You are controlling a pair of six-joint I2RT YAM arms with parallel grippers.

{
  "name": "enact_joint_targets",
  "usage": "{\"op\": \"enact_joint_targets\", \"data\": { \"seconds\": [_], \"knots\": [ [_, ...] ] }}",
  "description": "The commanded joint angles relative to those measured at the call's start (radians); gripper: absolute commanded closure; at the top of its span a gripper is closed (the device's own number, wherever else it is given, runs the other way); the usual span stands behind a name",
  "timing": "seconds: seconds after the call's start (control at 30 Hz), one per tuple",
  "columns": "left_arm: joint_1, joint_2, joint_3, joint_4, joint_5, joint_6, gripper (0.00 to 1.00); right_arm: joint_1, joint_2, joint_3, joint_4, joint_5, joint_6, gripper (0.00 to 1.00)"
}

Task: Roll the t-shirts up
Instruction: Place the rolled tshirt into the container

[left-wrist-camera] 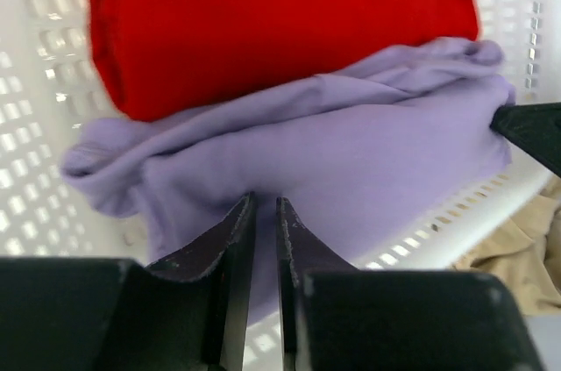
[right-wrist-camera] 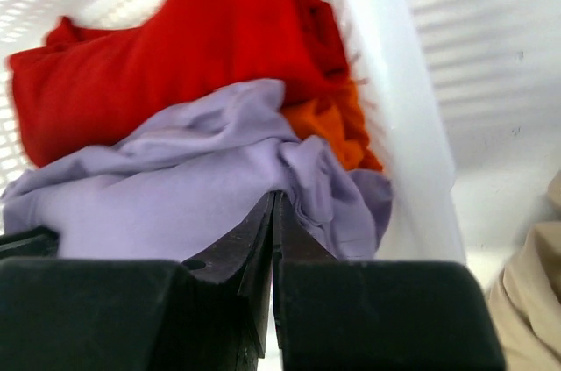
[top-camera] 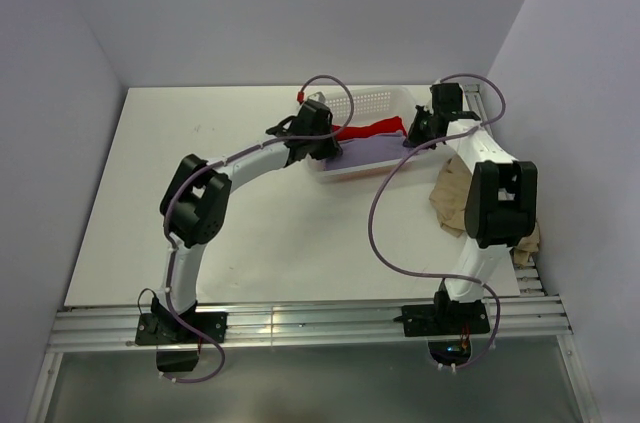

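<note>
Inside basket [top-camera: 382, 99], lavender t-shirt [left-wrist-camera: 368, 160] lies lengthwise. Left hand [left-wrist-camera: 265, 206] narrow at basket's left end, right hand [right-wrist-camera: 273, 200] closed at its right end. Can't confirm either pinch.

White table [top-camera: 200, 173]: matte top, faint scuff far left. Back wall [top-camera: 300, 3], left wall [top-camera: 50, 123], right wall [top-camera: 590, 93]: plain, pale lavender-grey, enclosing table on three sides. Aluminium rails [top-camera: 320, 323] along near edge. Light even, soft.

Basket [top-camera: 375, 100] full of shirts [top-camera: 375, 129], left arm [top-camera: 250, 158] and right arm [top-camera: 482, 155] over it, beige shirt [top-camera: 450, 198] right of basket, bare table [top-camera: 200, 143] left of basket.
</note>
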Motion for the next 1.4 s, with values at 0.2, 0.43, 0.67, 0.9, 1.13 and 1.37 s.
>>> {"op": "enact_joint_targets", "data": {
  "seconds": [0.2,0.43,0.67,0.9,1.13,1.37],
  "knots": [
    [0.027,-0.116,-0.054,0.066,-0.051,0.012,0.73,-0.016,0.070,0.034,-0.003,0.100,0.024,0.97],
    [0.021,-0.214,-0.046,0.042,-0.032,0.047,0.65,-0.016,-0.066,0.013,0.016,0.074,0.032,0.85],
    [0.036,-0.322,-0.078,-0.039,-0.035,0.023,0.54,0.060,-0.217,-0.026,-0.007,0.014,0.004,0.71],
    [0.151,-0.389,-0.294,0.025,0.002,-0.025,0.53,0.151,-0.362,-0.163,0.057,0.018,0.029,0.55],
    [0.198,-0.370,-0.351,0.043,0.002,-0.020,0.43,0.172,-0.638,-0.378,0.160,0.024,0.102,0.42],
    [0.207,-0.288,-0.316,0.069,0.026,-0.023,0.44,0.255,-0.692,-0.544,0.212,0.024,0.136,0.51]
  ]
}}
